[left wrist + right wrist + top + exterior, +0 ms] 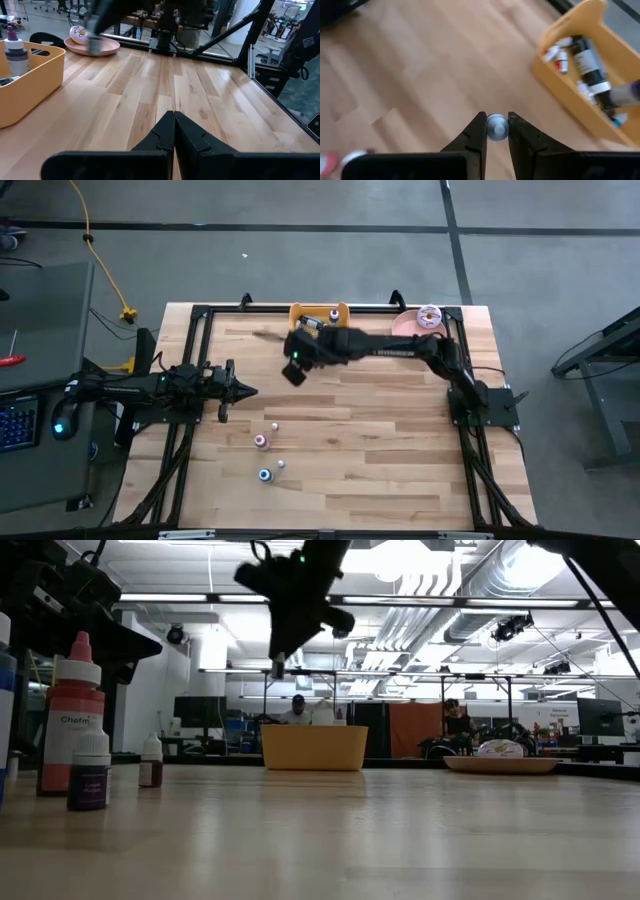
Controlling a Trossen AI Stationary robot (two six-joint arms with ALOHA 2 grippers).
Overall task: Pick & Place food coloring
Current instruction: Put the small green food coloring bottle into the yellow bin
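Observation:
My right gripper [496, 131] hangs above the table's middle, on the near side of the yellow bin [320, 314], shut on one small food coloring bottle [496, 125]. The bin [580, 85] holds several bottles, among them a tall dark one [587, 62]. More food coloring bottles stand upright on the wood near the left arm: one [275, 425], a pink one [261, 442] and a blue one [265, 474]. In the low view they show as a big orange-red bottle [72, 710] and small ones [90, 775]. My left gripper [174, 125] waits shut at the table's left, touching nothing. My right gripper pinches the small bottle between its two fingers, which stand on either side of its round whitish cap [496, 119]. The fingers slant downward from the table's right. The bottle is lifted clear of the table, and its end [278, 668] shows just below the fingertips.
A pink plate with a donut [426, 318] sits at the far right, beside the bin. Black frame rails [200, 315] run along the table's edges. Bare wood [400, 450] lies across the near and right parts of the table. People sit in the room beyond.

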